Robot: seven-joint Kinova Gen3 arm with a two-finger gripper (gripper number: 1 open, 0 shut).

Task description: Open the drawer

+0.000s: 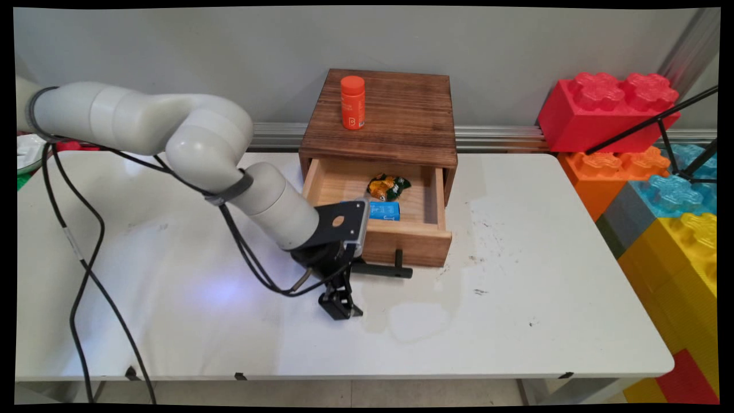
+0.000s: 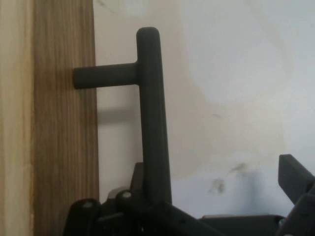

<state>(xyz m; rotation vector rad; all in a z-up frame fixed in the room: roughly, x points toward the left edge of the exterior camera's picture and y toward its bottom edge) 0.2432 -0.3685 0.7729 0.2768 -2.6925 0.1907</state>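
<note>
A: Where's the pincer?
B: At the drawer's seven o'clock, low over the desk, spread open, probably gripping nothing; the black handle lies beside one finger.
</note>
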